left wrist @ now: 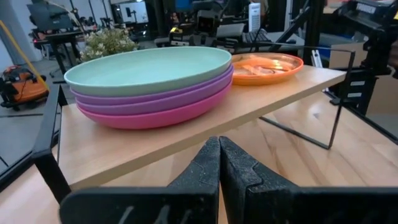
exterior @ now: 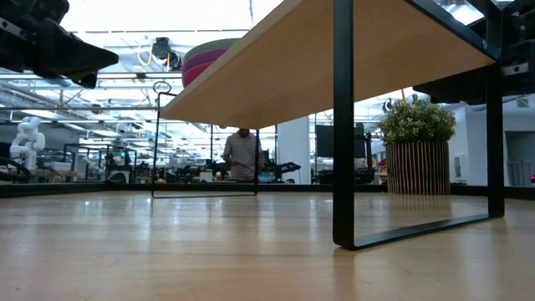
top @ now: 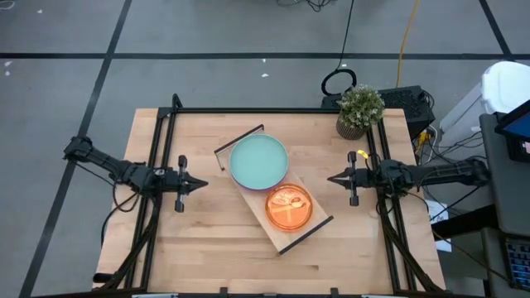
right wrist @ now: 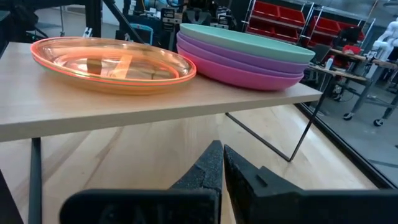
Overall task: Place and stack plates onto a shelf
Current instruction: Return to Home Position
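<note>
Light wooden shelf (left wrist: 149, 140): teal-topped plastic plate stack (top: 258, 161) at 11 o'clock, translucent orange plate (top: 289, 207) at 5. Left gripper (top: 201, 184), right gripper (top: 331, 177): fingers together, empty.

The high view is bright and even. Light falls from above, and the surface (top: 199, 240) carries only weak, soft shadows. In the low view the ceiling lamps (exterior: 167, 15) burn out to white, but the underside of the shelf (exterior: 334, 58) still looks light tan against them. In the right wrist view the orange plate (right wrist: 112, 62) glows and shows pale streaks of glare.
</note>
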Available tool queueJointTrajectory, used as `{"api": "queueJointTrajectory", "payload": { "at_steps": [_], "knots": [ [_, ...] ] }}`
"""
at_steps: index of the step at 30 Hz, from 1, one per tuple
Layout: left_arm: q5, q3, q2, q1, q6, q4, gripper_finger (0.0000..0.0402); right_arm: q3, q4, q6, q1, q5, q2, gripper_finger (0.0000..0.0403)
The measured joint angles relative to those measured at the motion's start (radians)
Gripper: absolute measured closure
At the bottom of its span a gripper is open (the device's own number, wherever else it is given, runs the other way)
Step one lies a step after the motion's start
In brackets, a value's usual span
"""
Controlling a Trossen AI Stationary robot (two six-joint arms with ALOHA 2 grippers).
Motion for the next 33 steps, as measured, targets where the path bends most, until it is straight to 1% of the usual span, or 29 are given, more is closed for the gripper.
{"api": "queueJointTrajectory", "payload": {
  "at_steps": [6, 12, 15, 21, 25, 30, 33],
  "knots": [
    [0.000, 0.000, -0.135, -0.002, 0.021, -0.091, 0.0401, 0.000, -0.010, 0.003, 0.000, 0.000, -0.012, 0.0403],
    [0.000, 0.000, -0.248, 0.010, 0.087, -0.143, 0.0401, -0.001, -0.011, 0.010, 0.000, 0.000, -0.012, 0.0403],
    [0.011, -0.004, -0.246, 0.026, 0.094, -0.136, 0.0401, -0.001, -0.011, 0.017, 0.000, 0.000, -0.012, 0.0403],
    [0.067, -0.096, -0.247, 0.053, 0.113, 0.008, 0.0401, -0.001, 0.000, 0.018, 0.000, 0.000, -0.012, 0.0403],
    [0.074, -0.095, -0.246, 0.077, 0.109, 0.000, 0.0401, -0.001, 0.000, 0.018, 0.000, 0.001, -0.012, 0.0403],
    [0.169, -0.096, -0.247, 0.101, 0.198, 0.023, 0.0401, -0.002, 0.002, 0.018, 0.000, 0.002, -0.017, 0.0403],
    [0.169, -0.096, -0.247, 0.128, 0.203, 0.031, 0.0401, -0.002, -0.008, 0.018, 0.000, 0.003, -0.027, 0.0403]
  ]
}}
